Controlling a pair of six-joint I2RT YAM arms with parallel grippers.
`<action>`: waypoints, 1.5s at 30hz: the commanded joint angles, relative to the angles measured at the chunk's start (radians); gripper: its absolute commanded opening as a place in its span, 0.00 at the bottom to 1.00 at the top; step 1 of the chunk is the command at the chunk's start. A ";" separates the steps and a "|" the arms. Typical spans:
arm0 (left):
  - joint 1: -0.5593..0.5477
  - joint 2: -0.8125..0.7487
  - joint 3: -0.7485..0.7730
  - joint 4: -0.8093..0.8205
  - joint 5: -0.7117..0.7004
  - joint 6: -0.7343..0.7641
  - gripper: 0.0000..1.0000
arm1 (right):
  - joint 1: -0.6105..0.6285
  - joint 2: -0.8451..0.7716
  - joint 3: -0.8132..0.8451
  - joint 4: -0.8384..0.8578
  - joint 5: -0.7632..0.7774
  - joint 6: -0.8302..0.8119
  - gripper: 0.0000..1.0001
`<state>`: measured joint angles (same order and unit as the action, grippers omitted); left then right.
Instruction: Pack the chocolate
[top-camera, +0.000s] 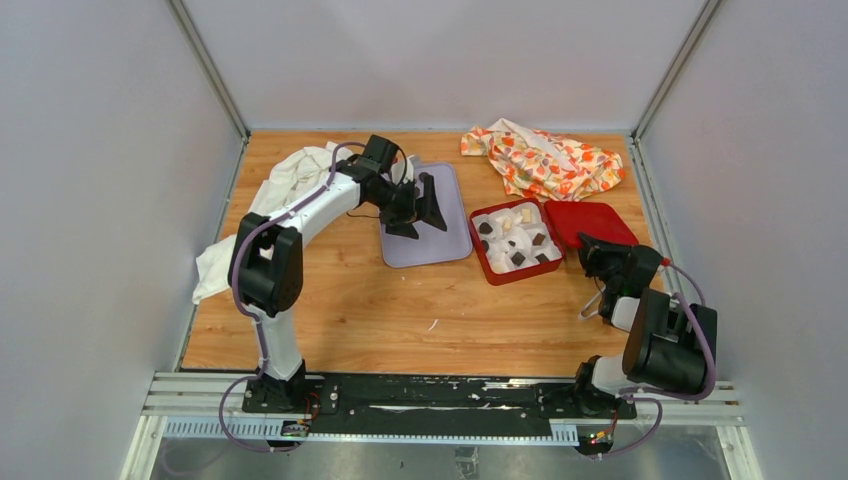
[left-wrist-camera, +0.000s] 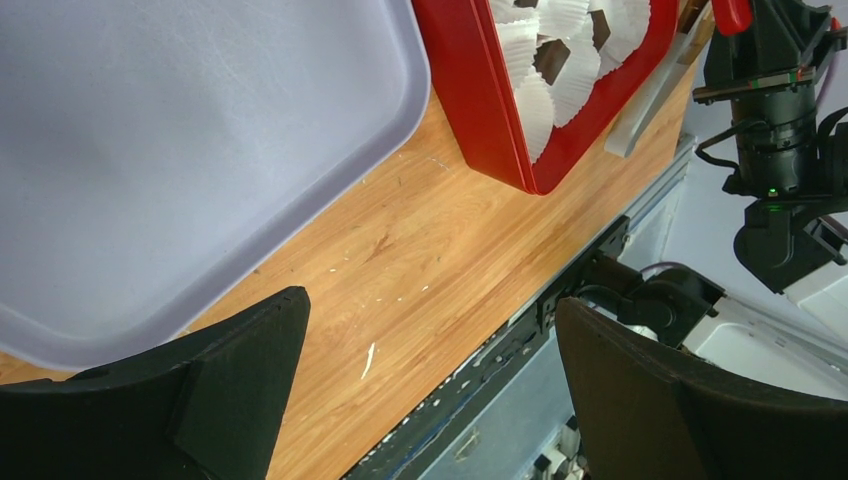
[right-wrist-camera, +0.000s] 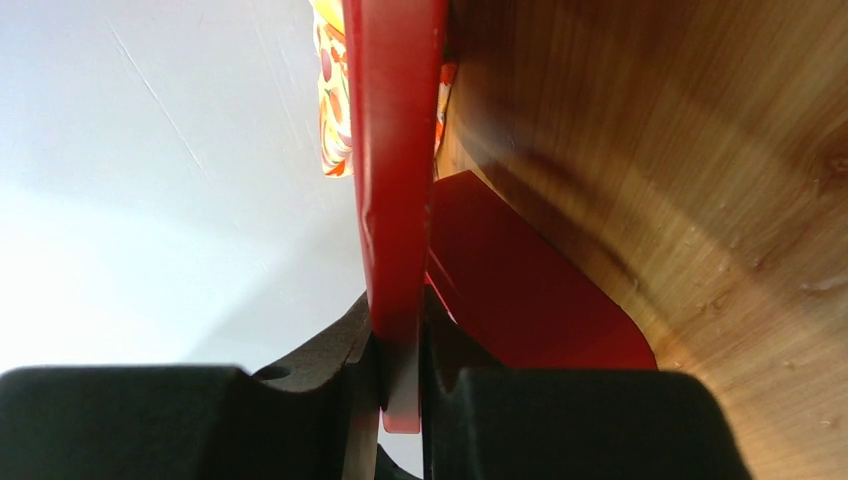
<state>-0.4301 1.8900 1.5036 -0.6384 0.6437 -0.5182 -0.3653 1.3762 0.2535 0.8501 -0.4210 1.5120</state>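
Note:
The chocolate (top-camera: 518, 258) lies as small dark and cream pieces in white paper cups inside a red box (top-camera: 497, 272) right of the table's centre; a dark piece (left-wrist-camera: 552, 58) also shows in the left wrist view. My left gripper (top-camera: 418, 210) is open and empty over a lilac tray (top-camera: 430, 250), its jaws wide apart in the left wrist view (left-wrist-camera: 430, 300). My right gripper (top-camera: 592, 252) is shut on the edge of the box's red lid just right of the box. A silver metal tool lies on the table toward the near edge.
The box's red lid (top-camera: 592, 220) is beside the box, held in my right gripper, and shows in the right wrist view (right-wrist-camera: 530, 300). A floral cloth (top-camera: 545, 160) is bunched at the back right. A white cloth (top-camera: 290, 180) lies at the left. A metal rail (top-camera: 440, 395) runs along the near edge.

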 joint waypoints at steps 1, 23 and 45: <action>-0.012 0.017 0.026 -0.015 0.016 0.016 0.99 | -0.018 -0.032 0.007 0.012 -0.011 0.008 0.08; -0.018 0.137 0.222 0.029 0.039 -0.085 0.99 | 0.095 -0.390 0.249 -0.454 -0.085 -0.230 0.00; -0.122 0.295 0.272 0.197 -0.024 -0.275 0.99 | 0.437 -0.196 0.120 -0.202 0.110 -0.060 0.00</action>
<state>-0.5339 2.1471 1.7485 -0.4759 0.6235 -0.7532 0.0593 1.1805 0.4168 0.5541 -0.3546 1.4109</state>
